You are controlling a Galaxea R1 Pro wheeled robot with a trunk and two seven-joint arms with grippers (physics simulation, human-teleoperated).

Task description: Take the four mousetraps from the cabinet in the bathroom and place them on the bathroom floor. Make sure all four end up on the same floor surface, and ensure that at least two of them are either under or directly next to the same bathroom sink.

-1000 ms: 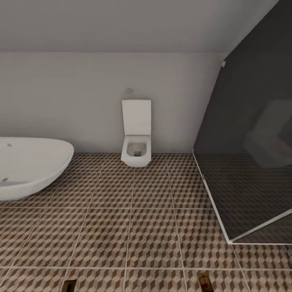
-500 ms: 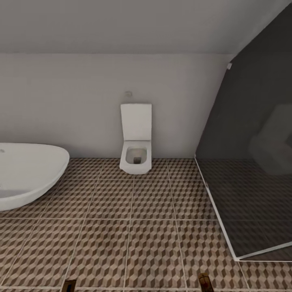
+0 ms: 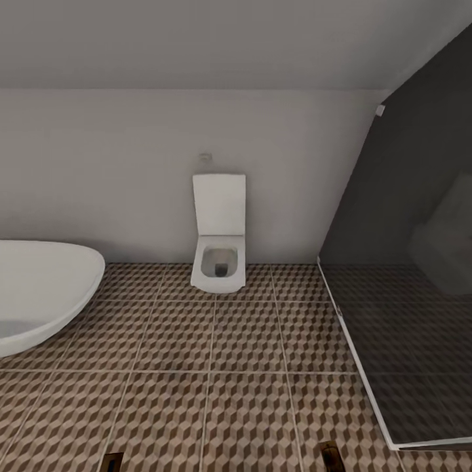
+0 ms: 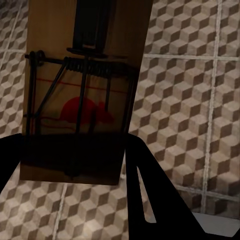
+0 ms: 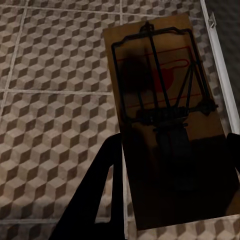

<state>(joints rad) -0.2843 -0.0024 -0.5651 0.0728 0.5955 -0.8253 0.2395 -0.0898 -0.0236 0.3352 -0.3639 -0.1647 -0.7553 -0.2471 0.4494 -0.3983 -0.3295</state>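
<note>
While the head camera is facing the far wall, the white toilet [image 3: 219, 252] is serving as the reference landmark. To its left, the oval white bathtub [image 3: 39, 298] is sitting on the bathroom floor [image 3: 216, 367], well apart from the toilet. To the right of the toilet, a dark glass shower enclosure [image 3: 406, 295] is standing on the same cube-patterned tiles, its pale lower frame running along the floor.

At the lower edge of the head view, nearer than the toilet, two small tan tips are showing, one to the left [image 3: 113, 462] and one to the right [image 3: 330, 457].

In the left wrist view, the left claw [image 4: 70, 165] is gripping the left mousetrap [image 4: 82, 90], its dark fingers closing on the board's near end, with the board hanging above the tiles. In the right wrist view, the right claw [image 5: 175, 170] is gripping the right mousetrap [image 5: 165, 115] in the same manner, above the floor and just beside the pale frame [image 5: 220, 70] of the enclosure.
</note>
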